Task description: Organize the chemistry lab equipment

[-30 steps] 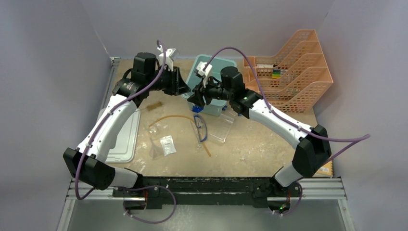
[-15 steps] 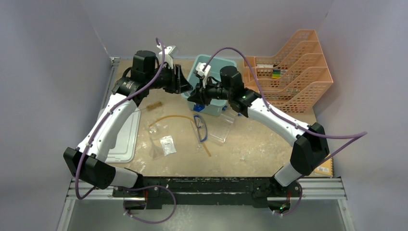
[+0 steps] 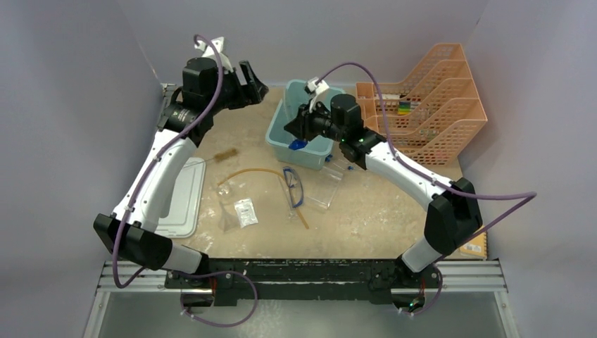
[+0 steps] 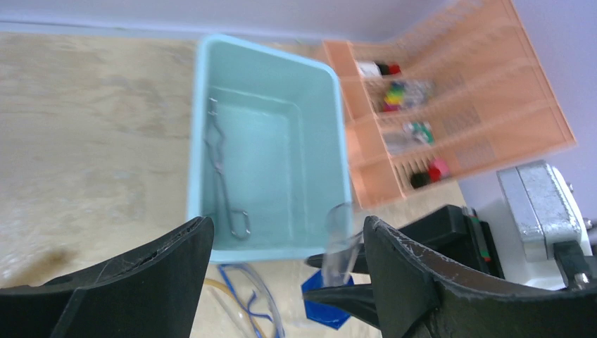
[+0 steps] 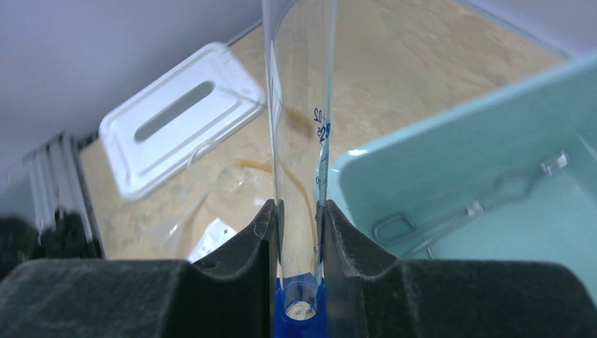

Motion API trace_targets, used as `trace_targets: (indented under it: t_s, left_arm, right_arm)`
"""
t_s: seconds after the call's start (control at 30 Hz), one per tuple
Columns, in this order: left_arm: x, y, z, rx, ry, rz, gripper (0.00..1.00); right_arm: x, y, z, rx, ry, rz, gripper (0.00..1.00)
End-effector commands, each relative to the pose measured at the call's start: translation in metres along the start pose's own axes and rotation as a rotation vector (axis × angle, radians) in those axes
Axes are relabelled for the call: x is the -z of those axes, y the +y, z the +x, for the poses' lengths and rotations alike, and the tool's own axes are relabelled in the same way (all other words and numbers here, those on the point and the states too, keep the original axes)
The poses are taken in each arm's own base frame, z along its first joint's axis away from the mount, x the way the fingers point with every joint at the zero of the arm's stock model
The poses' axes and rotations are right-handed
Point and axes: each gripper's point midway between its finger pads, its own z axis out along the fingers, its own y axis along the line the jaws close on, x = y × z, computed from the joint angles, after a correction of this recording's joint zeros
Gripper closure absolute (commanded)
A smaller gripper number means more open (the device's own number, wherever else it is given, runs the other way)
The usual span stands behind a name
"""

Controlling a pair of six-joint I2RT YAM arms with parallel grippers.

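Two arms reach over the table (image 3: 366,211): L arm (image 3: 165,169) is raised high at the far left, and R arm (image 3: 401,172) bends in from the right toward the middle. Orange tray (image 3: 429,113) stands at the far right, w/ small coloured items (image 4: 394,95) in its tiers. Teal bin (image 3: 310,156) sits at the far middle, just left of the tray. White lid (image 3: 179,201) lies flat at the left edge. Clear rack (image 3: 325,186) lies in front of the bin. Goggles (image 3: 294,189) (blue frame, clear lens) lie just beside the rack on its left; touching or not, I cannot tell. Amber tube (image 3: 253,171) curves over the table left of the goggles and comes out again on their near side. Tongs (image 4: 224,176) lie inside the bin, near its left wall in the L wrist view.

R gripper (image 5: 299,205) is closed on the cylinder (image 5: 299,105), a clear one w/ printed scale and blue foot. The fingers (image 5: 345,246) press on the glass low down, just above the foot. In the top view the cylinder is over the near part of the bin, its open end pointing away from the wrist. If the foot touches the bin, I cannot tell. L gripper (image 4: 285,229) has its jaws wide apart w/ nothing btw them. It hovers in the air left of the bin's far corner, well apart from the things on the table.

Brush (image 3: 224,155) lies btw the bin and the lid. White packet lies near the middle, in front of the tube, a clear funnel close by on its left.
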Motion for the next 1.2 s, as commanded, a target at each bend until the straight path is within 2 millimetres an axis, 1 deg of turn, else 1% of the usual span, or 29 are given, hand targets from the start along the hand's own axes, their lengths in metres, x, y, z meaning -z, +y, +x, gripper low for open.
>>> trace_targets:
  t_s: [0.0, 0.07, 0.13, 0.27, 0.4, 0.5, 0.57, 0.63, 0.77, 0.83, 0.93, 1.03, 1.17]
  left_arm:
    - [0.023, 0.039, -0.054, 0.059, -0.223, -0.206, 0.22]
    - [0.025, 0.048, -0.046, 0.059, -0.207, -0.249, 0.23]
    - [0.028, 0.054, -0.036, 0.065, -0.182, -0.272, 0.23]
    - [0.032, 0.066, -0.018, 0.065, -0.136, -0.319, 0.23]
    - [0.036, 0.077, -0.007, 0.059, -0.115, -0.365, 0.23]
    - [0.037, 0.087, 0.001, 0.054, -0.099, -0.405, 0.23]
    - [0.034, 0.092, 0.008, 0.063, -0.084, -0.422, 0.24]
    - [0.031, 0.093, 0.016, 0.074, -0.062, -0.420, 0.24]
    - [0.024, 0.096, 0.029, 0.079, -0.018, -0.414, 0.26]
    - [0.021, 0.098, 0.034, 0.075, 0.002, -0.419, 0.26]
    - [0.018, 0.100, 0.039, 0.071, 0.019, -0.422, 0.26]
    - [0.015, 0.099, 0.043, 0.073, 0.031, -0.409, 0.27]
    - [0.013, 0.099, 0.045, 0.082, 0.032, -0.402, 0.27]
  right_arm:
    - [0.006, -0.060, -0.054, -0.267, -0.153, 0.358, 0.95]
    - [-0.002, -0.083, -0.041, -0.331, -0.088, 0.470, 0.97]
    - [-0.008, -0.099, -0.028, -0.393, -0.042, 0.532, 0.98]
    - [-0.025, -0.117, -0.006, -0.498, 0.010, 0.595, 1.00]
    - [-0.037, -0.131, 0.020, -0.572, 0.049, 0.660, 1.00]
    - [-0.049, -0.138, 0.031, -0.593, 0.086, 0.678, 1.00]
    - [-0.059, -0.143, 0.043, -0.602, 0.125, 0.686, 1.00]
    - [-0.068, -0.145, 0.052, -0.630, 0.150, 0.690, 1.00]
    - [-0.080, -0.153, 0.063, -0.651, 0.161, 0.704, 0.99]
    - [-0.086, -0.156, 0.074, -0.674, 0.180, 0.717, 0.98]
    - [-0.092, -0.160, 0.087, -0.706, 0.198, 0.733, 0.97]
    - [-0.101, -0.167, 0.089, -0.706, 0.169, 0.755, 0.97]
    - [-0.104, -0.174, 0.106, -0.725, 0.197, 0.795, 0.95]
